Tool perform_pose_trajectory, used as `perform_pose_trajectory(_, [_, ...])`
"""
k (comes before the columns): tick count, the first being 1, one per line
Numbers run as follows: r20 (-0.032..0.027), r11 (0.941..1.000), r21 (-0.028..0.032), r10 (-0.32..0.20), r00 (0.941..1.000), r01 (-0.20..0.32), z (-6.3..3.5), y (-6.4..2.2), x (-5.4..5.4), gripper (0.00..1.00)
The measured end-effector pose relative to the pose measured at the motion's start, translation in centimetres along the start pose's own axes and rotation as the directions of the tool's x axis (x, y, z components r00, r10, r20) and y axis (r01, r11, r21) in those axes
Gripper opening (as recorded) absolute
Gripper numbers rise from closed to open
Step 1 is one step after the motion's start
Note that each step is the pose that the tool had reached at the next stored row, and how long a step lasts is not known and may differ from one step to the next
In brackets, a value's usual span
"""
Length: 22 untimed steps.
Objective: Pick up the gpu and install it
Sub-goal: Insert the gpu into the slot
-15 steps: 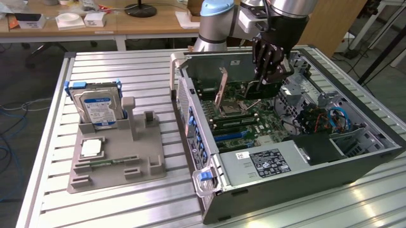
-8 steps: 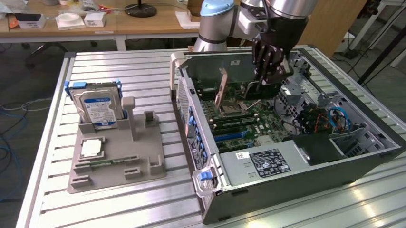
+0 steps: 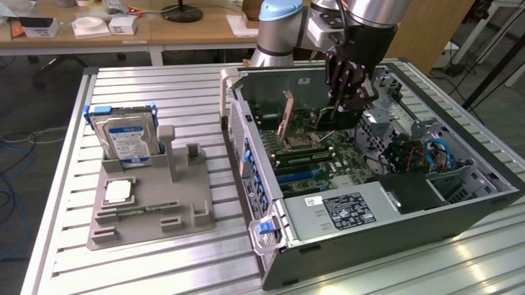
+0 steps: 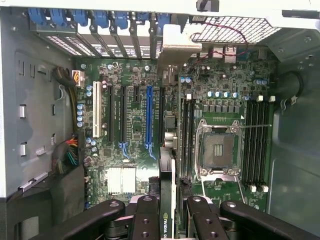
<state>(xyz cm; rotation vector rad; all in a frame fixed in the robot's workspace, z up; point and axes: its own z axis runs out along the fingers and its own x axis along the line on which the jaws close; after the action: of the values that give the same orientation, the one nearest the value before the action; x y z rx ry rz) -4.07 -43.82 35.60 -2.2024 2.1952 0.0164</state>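
My gripper (image 3: pixel 343 109) reaches down into the open computer case (image 3: pixel 459 203), over the motherboard (image 3: pixel 328 160). In the wrist view the gripper (image 4: pixel 167 212) is shut on the gpu (image 4: pixel 168 170). The card is seen edge-on between the black fingers (image 4: pixel 147 217). It runs away from the fingers to its metal end bracket (image 4: pixel 175 45), which is at the case's rear slot openings. It stands upright over the motherboard (image 4: pixel 132 125), just beside the blue slot (image 4: pixel 148 117). Whether it is seated in a slot I cannot tell. From outside, the gpu (image 3: pixel 284 121) shows as a dark body under the gripper, with its thin upright bracket near the case's rear wall.
On the exterior view's left a grey fixture (image 3: pixel 152 206) holds a silver hard drive (image 3: pixel 125 138), a processor chip (image 3: pixel 120 192) and a narrow memory stick (image 3: pixel 135 211). Inside the case are the power supply (image 3: pixel 345 209), the processor socket (image 4: pixel 219 150) and cable bundles (image 4: pixel 70 150).
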Motion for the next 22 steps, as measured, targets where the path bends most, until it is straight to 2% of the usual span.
perform_pose_trajectory(3, [0.0002, 1.0000, 0.0001, 0.000, 1.0000, 0.000, 0.14, 0.00, 0.0, 0.26])
perform_pose_trajectory(7, [0.0000, 1.0000, 0.0002, 0.000, 1.0000, 0.000, 0.83, 0.18, 0.1, 0.26])
perform_pose_trajectory(16, [-0.0002, 1.0000, 0.0001, 0.000, 1.0000, 0.000, 2.18, 0.55, 1.0, 0.26])
perform_pose_trajectory(19, [-0.0003, 1.0000, -0.0001, 0.000, 1.0000, 0.000, 2.64, 0.79, 1.3, 0.26])
perform_pose_trajectory(22, [-0.0001, 1.0000, 0.0001, 0.000, 1.0000, 0.000, 3.18, 1.45, 1.5, 0.26])
